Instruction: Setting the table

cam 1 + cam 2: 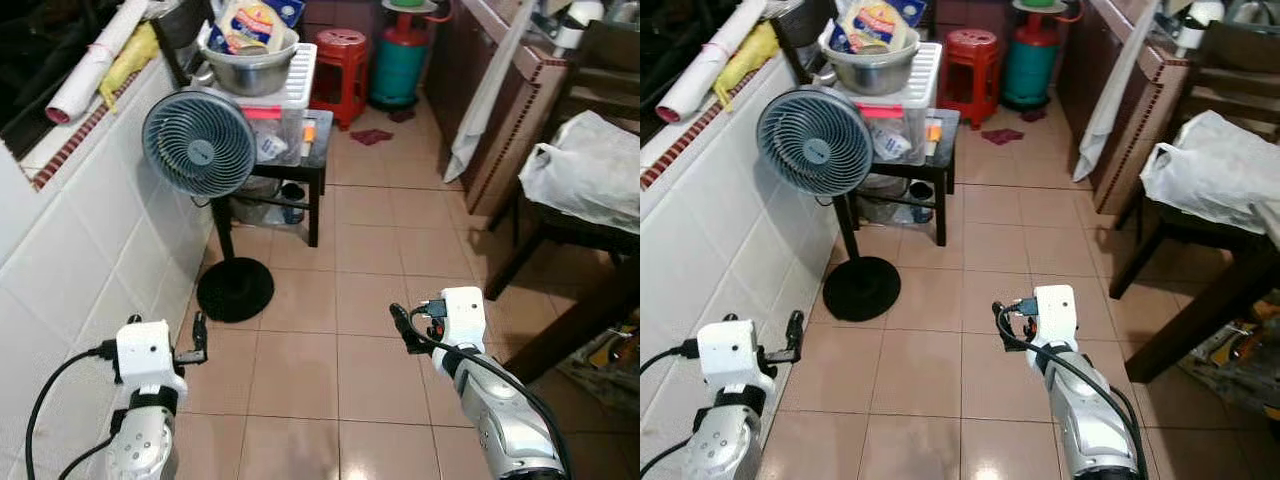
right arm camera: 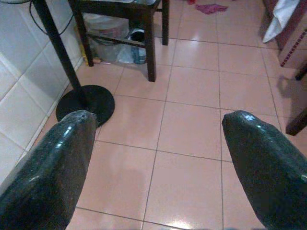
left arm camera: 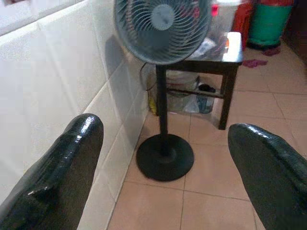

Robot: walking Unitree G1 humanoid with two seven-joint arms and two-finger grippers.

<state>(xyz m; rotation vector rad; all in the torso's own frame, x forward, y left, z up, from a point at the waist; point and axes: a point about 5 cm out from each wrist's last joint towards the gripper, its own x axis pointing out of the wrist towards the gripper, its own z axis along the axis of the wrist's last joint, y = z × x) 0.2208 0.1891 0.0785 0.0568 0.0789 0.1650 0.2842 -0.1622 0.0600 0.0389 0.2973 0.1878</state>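
Both arms reach forward over the glossy pink tiled floor [image 1: 370, 250]. The left tool [image 3: 163, 163] and right tool [image 2: 158, 158] each hold their black fingers spread wide, gripping nothing. Ahead, a grey pedestal fan [image 1: 198, 142] stands against the white tiled wall [image 1: 90, 230], just beside a small black bench [image 1: 318, 160] carrying a steel bowl [image 1: 250, 68] on a clear plastic box [image 1: 285, 110].

light: bright, even; glare: glossy floor [image 1: 330, 440] | focus: sharp; near fingertips [image 3: 57, 182] soft
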